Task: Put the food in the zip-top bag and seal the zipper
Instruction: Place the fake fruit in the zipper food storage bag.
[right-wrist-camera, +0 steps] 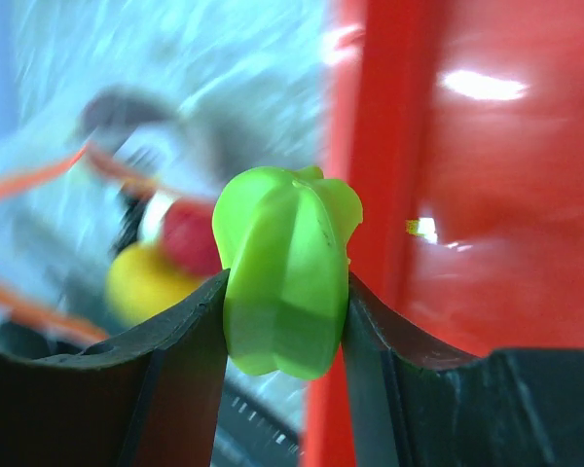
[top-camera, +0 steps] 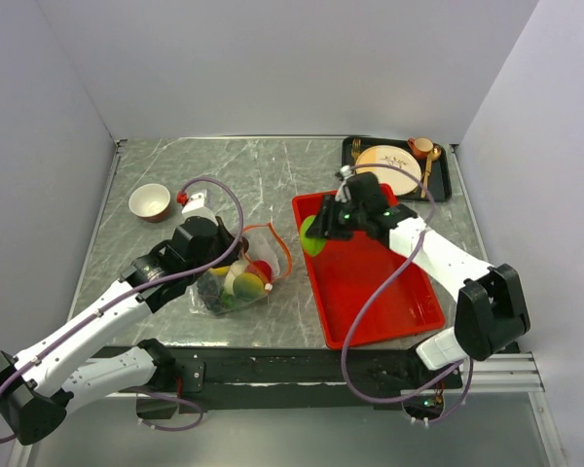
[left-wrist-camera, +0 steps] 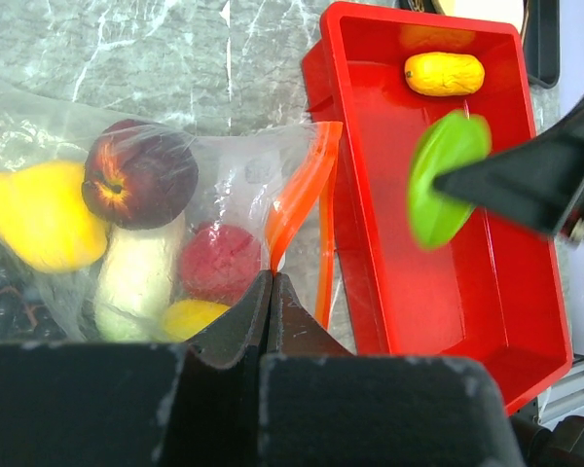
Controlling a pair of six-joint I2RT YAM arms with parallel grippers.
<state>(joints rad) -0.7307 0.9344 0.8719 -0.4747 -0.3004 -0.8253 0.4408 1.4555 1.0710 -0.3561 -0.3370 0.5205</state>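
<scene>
The clear zip-top bag (top-camera: 236,277) lies left of the red tray, with its orange-red zipper strip (top-camera: 282,248) curving open toward the tray. Inside it are a yellow pear (left-wrist-camera: 34,214), a dark red peach (left-wrist-camera: 138,173), a pale vegetable (left-wrist-camera: 136,282), a red fruit (left-wrist-camera: 219,261) and a small yellow piece (left-wrist-camera: 193,316). My left gripper (left-wrist-camera: 271,282) is shut on the zipper strip (left-wrist-camera: 297,204) at the bag's mouth. My right gripper (right-wrist-camera: 287,311) is shut on a green ridged toy food (right-wrist-camera: 284,282), also seen from above (top-camera: 311,233), held over the tray's left edge. A yellow food (left-wrist-camera: 444,74) lies in the tray.
The red tray (top-camera: 389,292) takes up the right middle. A black tray with a cream plate (top-camera: 389,165), gold cutlery and a small cup stands at the back right. A small bowl (top-camera: 150,201) stands at the back left. The purple cable loops over the bag area.
</scene>
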